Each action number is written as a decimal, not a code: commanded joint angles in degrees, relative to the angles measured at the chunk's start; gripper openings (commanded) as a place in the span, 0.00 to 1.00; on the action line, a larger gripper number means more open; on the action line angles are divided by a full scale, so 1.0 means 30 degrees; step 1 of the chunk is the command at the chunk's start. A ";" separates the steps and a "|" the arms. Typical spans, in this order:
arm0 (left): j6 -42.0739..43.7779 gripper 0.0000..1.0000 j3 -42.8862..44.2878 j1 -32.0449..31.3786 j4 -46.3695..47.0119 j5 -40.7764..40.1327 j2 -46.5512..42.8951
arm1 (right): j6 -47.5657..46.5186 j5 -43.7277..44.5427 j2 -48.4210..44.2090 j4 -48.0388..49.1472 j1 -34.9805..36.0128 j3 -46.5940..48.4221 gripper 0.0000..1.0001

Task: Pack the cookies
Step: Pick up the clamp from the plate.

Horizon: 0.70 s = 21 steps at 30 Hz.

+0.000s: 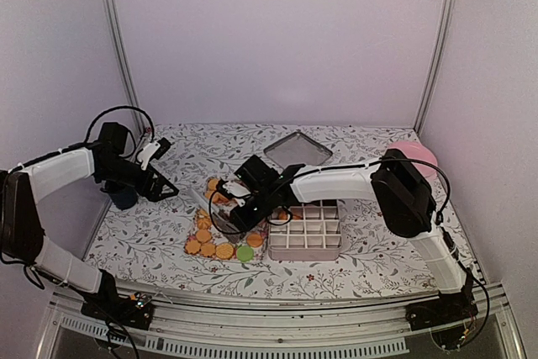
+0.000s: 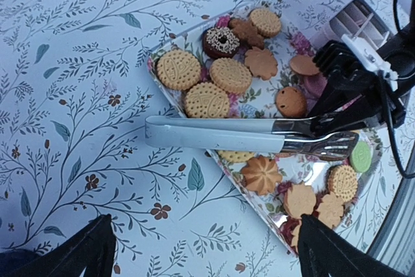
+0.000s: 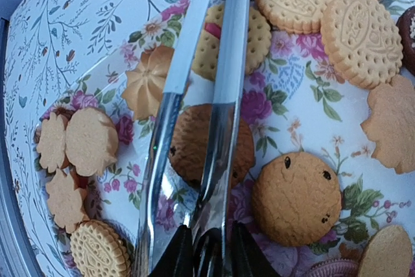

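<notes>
Cookies (image 2: pixel 206 100), mostly golden rounds, flowers and sandwich types with one chocolate one, lie spread over a clear flowered tray (image 2: pixel 256 109). The top view shows them (image 1: pixel 208 245) left of a divided box (image 1: pixel 308 229). Tongs (image 2: pixel 214 133) with pale handles and metal ends lie across the tray. My right gripper (image 1: pixel 238 208) hovers low over their metal end (image 3: pixel 224 95), its fingers (image 3: pixel 181 251) narrowly apart astride one arm; contact is unclear. A chip cookie (image 3: pixel 296 198) lies just right of them. My left gripper (image 2: pixel 204 225) stands wide open over the tablecloth beside the tray's left edge, holding nothing.
A clear lid (image 1: pixel 298 150) lies at the back, and a pink plate (image 1: pixel 418 157) sits back right. A dark cup (image 1: pixel 123 197) stands under the left arm. A green cookie (image 1: pixel 245 252) marks the tray's near corner. Booth walls close in on the sides.
</notes>
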 commanded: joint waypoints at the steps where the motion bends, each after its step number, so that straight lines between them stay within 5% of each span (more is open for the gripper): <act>1: 0.0268 0.98 0.0335 0.0088 -0.0426 0.0057 -0.0306 | 0.0138 0.0825 -0.1758 0.0255 0.0517 -0.0940 0.18; 6: 0.0233 0.98 0.0403 0.0076 -0.0579 0.0026 -0.0388 | -0.0039 0.2056 -0.2535 0.1050 0.0847 -0.1398 0.00; 12: 0.0080 0.98 0.0489 0.0099 -0.0654 -0.0254 -0.0677 | -0.0102 0.4111 -0.3290 0.1931 0.1479 -0.1625 0.00; 21: -0.1869 0.99 0.2044 0.0088 -0.1032 0.1002 -0.1031 | 0.0017 1.6667 -0.3208 0.3466 0.2831 -0.0433 0.00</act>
